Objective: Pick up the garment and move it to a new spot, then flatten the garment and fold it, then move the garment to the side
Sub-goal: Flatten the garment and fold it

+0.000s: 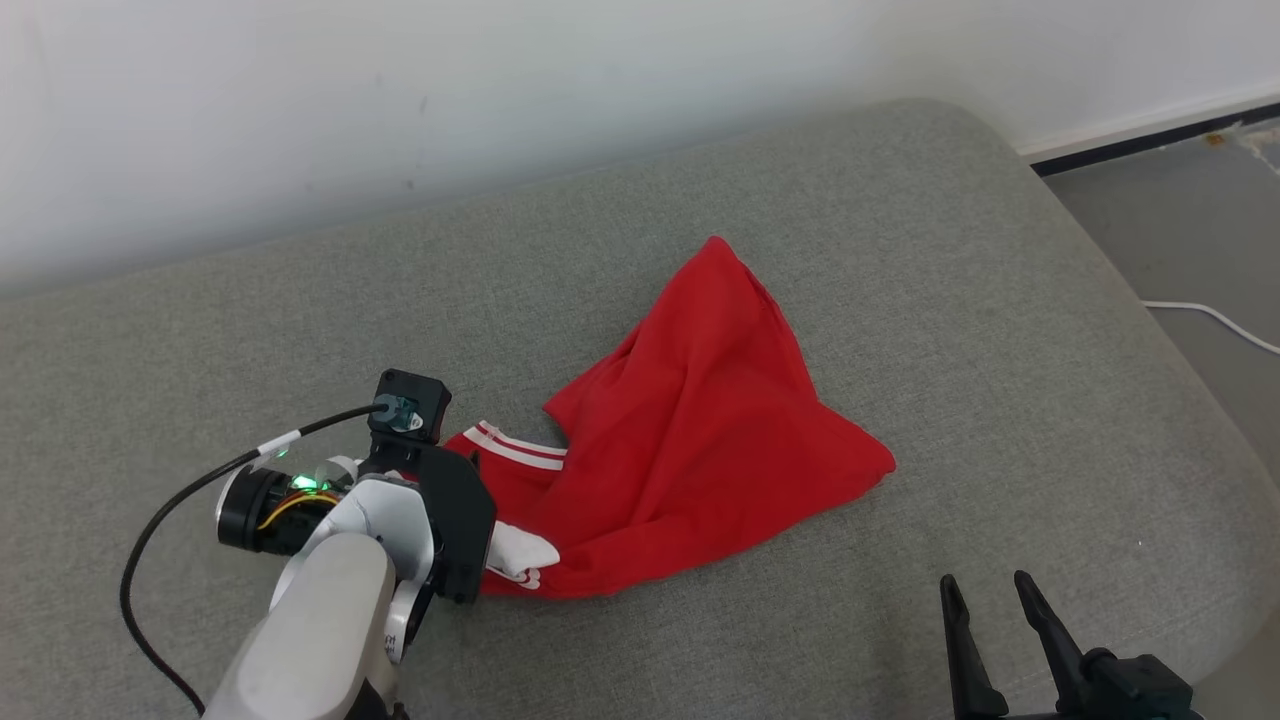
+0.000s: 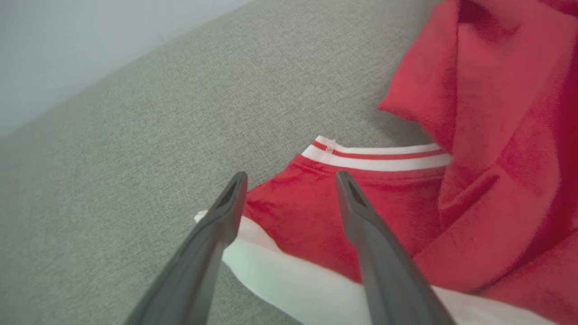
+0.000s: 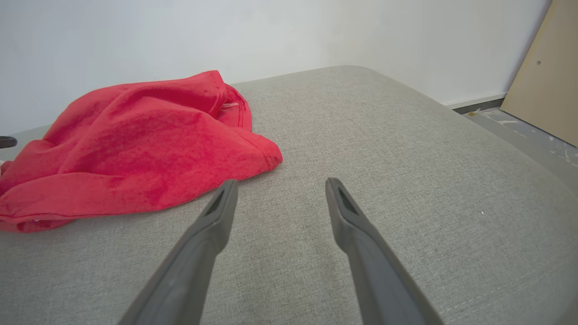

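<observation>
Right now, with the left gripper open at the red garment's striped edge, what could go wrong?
The left gripper, open over the crumpled red fleece garment, may pinch only the white-striped hem, so the bunched layers could lift unevenly. The right gripper is apart from it, over the grey fabric cushion, so one side may drag.

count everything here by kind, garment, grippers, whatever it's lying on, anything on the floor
red garment: 1
grippers, both open: 2 (left gripper, right gripper)
grey cushion: 1
white cable on the floor: 1
total: 5
</observation>
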